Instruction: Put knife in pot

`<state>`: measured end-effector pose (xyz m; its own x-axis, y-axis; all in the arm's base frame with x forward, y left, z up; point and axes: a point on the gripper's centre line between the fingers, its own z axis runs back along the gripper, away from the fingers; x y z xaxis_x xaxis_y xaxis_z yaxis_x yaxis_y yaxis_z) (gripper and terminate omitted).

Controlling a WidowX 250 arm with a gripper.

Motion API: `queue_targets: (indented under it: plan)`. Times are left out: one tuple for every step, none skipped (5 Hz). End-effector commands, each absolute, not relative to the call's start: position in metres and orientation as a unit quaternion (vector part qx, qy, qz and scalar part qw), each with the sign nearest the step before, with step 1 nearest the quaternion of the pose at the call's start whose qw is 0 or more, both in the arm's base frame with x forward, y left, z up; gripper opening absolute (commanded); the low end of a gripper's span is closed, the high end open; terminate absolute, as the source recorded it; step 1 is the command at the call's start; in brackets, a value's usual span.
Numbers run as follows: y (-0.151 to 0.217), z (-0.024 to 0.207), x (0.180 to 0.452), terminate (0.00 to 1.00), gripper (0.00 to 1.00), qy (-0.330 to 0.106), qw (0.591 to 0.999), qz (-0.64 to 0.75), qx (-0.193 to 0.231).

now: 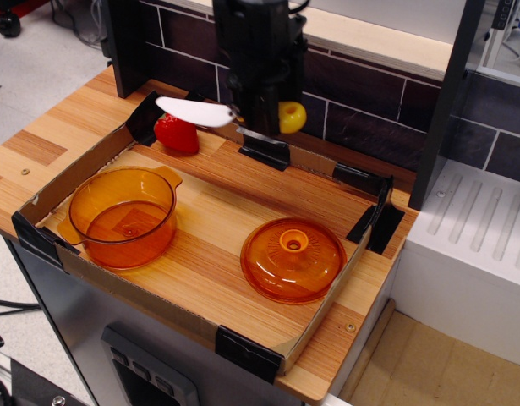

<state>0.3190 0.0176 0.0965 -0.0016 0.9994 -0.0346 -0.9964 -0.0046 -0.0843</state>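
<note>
My black gripper [258, 117] hangs from above at the back of the tray and is shut on the knife. The knife's white blade [194, 111] sticks out to the left and its yellow handle end [292, 117] to the right. It is held level, well above the tray floor. The translucent orange pot [123, 216] with two side handles stands at the tray's front left, empty, below and to the left of the knife.
An orange domed lid with a knob [292, 258] lies at the front right of the cardboard-walled tray [192, 315]. A red toy strawberry [177, 134] sits at the back left, under the blade. A dark tiled wall [369, 101] stands behind.
</note>
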Motion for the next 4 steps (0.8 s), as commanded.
queue_targets:
  plan:
    - [0.065,0.130,0.279,0.00,0.00,-0.019,0.696,0.717,-0.040]
    - [0.088,0.119,0.254,0.00,0.00,-0.009,0.706,0.707,-0.017]
    - [0.103,0.101,0.241,0.00,0.00,-0.006,0.710,0.704,0.006]
    - [0.114,0.080,0.232,0.00,0.00,-0.024,0.718,0.695,0.022]
